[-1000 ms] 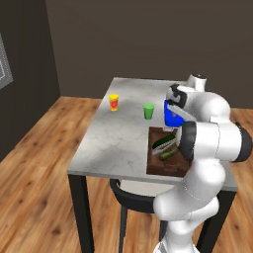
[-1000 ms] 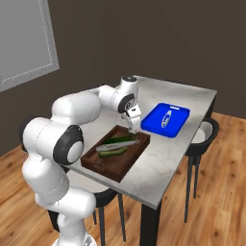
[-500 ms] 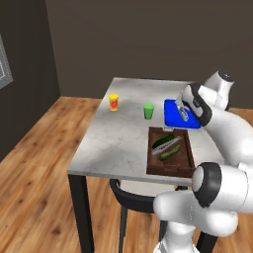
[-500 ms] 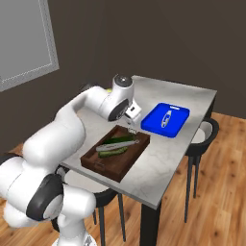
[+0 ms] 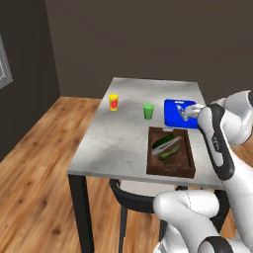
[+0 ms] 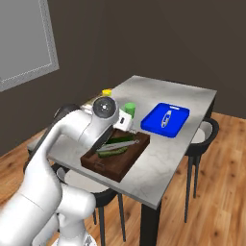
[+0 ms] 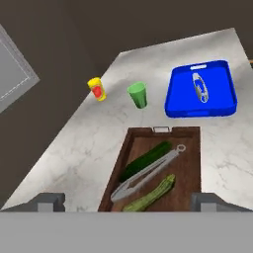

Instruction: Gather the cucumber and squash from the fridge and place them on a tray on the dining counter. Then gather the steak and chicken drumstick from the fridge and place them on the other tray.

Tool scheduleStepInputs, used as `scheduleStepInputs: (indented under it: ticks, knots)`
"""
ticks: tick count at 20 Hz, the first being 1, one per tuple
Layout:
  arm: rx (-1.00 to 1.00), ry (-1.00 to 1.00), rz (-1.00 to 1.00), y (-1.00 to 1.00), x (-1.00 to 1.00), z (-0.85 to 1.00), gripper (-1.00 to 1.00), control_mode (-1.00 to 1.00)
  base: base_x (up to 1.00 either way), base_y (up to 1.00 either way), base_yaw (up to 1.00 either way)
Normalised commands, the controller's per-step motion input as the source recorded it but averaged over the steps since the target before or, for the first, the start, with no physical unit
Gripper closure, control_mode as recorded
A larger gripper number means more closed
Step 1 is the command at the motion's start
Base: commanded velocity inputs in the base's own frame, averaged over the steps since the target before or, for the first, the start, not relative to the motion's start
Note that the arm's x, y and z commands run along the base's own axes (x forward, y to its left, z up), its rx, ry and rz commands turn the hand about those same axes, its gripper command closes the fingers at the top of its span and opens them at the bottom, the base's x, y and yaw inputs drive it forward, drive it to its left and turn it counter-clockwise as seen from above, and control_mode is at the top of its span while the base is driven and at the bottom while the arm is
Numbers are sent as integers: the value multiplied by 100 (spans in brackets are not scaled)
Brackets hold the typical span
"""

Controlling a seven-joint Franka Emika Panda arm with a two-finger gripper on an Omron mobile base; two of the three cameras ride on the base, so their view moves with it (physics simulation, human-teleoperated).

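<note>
The gripper [image 7: 126,200] has its jaws spread wide with nothing between them, hovering above the near end of the brown tray [image 7: 190,188] on the dining counter [image 7: 84,148].

The cucumber [image 7: 146,161] and the squash [image 7: 150,193] both lie inside the brown tray, with silver tongs [image 7: 146,175] resting between them. In the hand view all three run roughly parallel, long axes slanting from the lower left up to the upper right of the tray, that is, diagonal to the tray's sides. In the left base view the cucumber [image 5: 162,143] shows the same slant.

The other tray [image 7: 222,101], blue, sits just beyond the brown one and carries one small silver utensil [image 7: 198,87]; its exact kind is too small to tell. No steak or drumstick lies on it, so the vegetable half looks done and the meat half not yet begun.

A green cup [image 7: 138,95] and a yellow cup [image 7: 97,89] stand on the counter left of the blue tray.

Risks from here, as judgement:
- The arm swinging away low could clip the tongs or the tray rim and shift the vegetables.
- The green cup stands near the blue tray; a wide approach later could tip it.
- The utensil takes up the tray's middle; meat set on it may rock or roll.
</note>
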Motion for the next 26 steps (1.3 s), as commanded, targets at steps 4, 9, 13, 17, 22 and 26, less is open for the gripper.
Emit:
scheduleStepInputs:
  ticks: [4, 9, 13, 17, 22, 26]
  knots:
    - [-19, -29, 3, 28, -78, 50, -100, -100, 0, 0, 0]
    - [-18, -24, 3, 28, -64, 58, -100, -100, 0, 0, 0]
    - [-11, -8, 1, 9, -44, 49, -100, -100, 0, 0, 0]
    - [-7, 4, 0, 0, -29, 55, -100, -100, 0, 0, 0]
    - [-8, 16, 0, 0, -41, 56, -100, -100, 0, 0, 0]
    - [-11, 13, 0, 0, -54, 17, -100, -100, 0, 0, 0]
